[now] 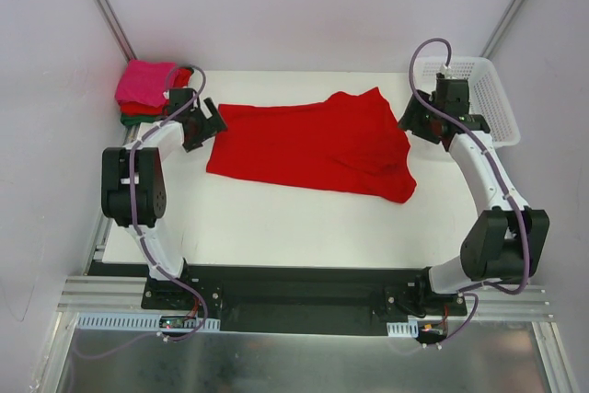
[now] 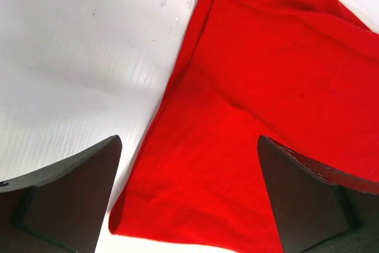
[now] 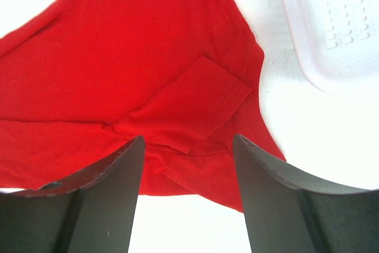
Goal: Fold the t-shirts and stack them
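Bright red t-shirt (image 1: 313, 144) lies rumpled, partly folded, at centre; folded t-shirt stack (image 1: 145, 85), hot pink topmost, sits far-left.

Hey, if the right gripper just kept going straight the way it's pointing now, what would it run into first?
Most likely the red t-shirt: the right gripper points at its folded-over sleeve, fingers open, nothing in between. The white basket sits off to the side, out of that line.

A shirt (image 1: 313, 144) lies spread on the middle of the surface (image 1: 276, 218), a pile of folded shirts (image 1: 147, 89) behind it to the left, a basket (image 1: 483, 89) at the far right. The left fingers (image 2: 65, 199) hang over its left edge, the right fingers (image 3: 100, 205) over its right end.
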Motion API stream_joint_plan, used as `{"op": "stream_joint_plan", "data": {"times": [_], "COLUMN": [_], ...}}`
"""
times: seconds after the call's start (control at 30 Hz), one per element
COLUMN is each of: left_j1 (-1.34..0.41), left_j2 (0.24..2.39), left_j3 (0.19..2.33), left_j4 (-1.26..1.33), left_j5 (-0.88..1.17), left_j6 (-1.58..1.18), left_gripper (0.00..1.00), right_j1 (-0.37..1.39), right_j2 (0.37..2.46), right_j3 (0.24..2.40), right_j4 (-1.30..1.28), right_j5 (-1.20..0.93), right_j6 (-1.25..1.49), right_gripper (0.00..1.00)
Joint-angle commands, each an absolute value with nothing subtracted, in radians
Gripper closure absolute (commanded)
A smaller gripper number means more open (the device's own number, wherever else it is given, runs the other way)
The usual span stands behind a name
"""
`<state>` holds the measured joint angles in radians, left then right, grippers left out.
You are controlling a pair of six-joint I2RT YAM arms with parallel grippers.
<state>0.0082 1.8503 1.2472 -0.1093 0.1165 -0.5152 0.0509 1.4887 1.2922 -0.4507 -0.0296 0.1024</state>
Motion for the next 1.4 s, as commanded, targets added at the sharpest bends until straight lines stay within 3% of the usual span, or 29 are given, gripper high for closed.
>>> {"op": "stream_joint_plan", "data": {"times": [0.0, 0.23, 0.27, 0.33, 0.4, 0.43, 0.47, 0.53, 1.37], "left_j1": [0.014, 0.003, -0.035, -0.069, -0.123, -0.139, -0.159, -0.212, -0.281], "left_j2": [1.683, 1.468, 1.448, 1.408, 1.408, 1.416, 1.428, 1.463, 1.704], "left_j3": [1.174, 0.996, 0.956, 0.924, 0.897, 0.899, 0.907, 0.913, 0.992], "left_j4": [-0.086, -0.054, -0.045, -0.022, -0.002, -0.003, -0.003, -0.003, 0.040], "left_j5": [0.061, 0.041, 0.034, 0.005, 0.005, 0.005, -0.024, -0.037, -0.078], "left_j6": [-0.529, -0.552, -0.543, -0.534, -0.526, -0.520, -0.512, -0.511, -0.449], "left_gripper": [0.01, 0.03, 0.10, 0.36, 0.59, 0.78, 0.86, 1.00, 1.00], "right_j1": [0.077, 0.126, 0.135, 0.173, 0.219, 0.236, 0.250, 0.284, 0.417], "right_j2": [1.376, 1.313, 1.310, 1.309, 1.321, 1.328, 1.353, 1.380, 1.715], "right_j3": [1.298, 1.204, 1.189, 1.142, 1.117, 1.105, 1.103, 1.100, 1.141], "right_j4": [-0.446, -0.494, -0.492, -0.477, -0.459, -0.453, -0.449, -0.436, -0.374], "right_j5": [-0.018, -0.086, -0.100, -0.101, -0.086, -0.080, -0.068, -0.060, -0.025], "right_j6": [0.083, 0.097, 0.098, 0.103, 0.106, 0.106, 0.107, 0.112, 0.101], "right_gripper": [0.35, 0.36, 0.37, 0.50, 0.71, 0.77, 0.91, 0.99, 0.99]}}
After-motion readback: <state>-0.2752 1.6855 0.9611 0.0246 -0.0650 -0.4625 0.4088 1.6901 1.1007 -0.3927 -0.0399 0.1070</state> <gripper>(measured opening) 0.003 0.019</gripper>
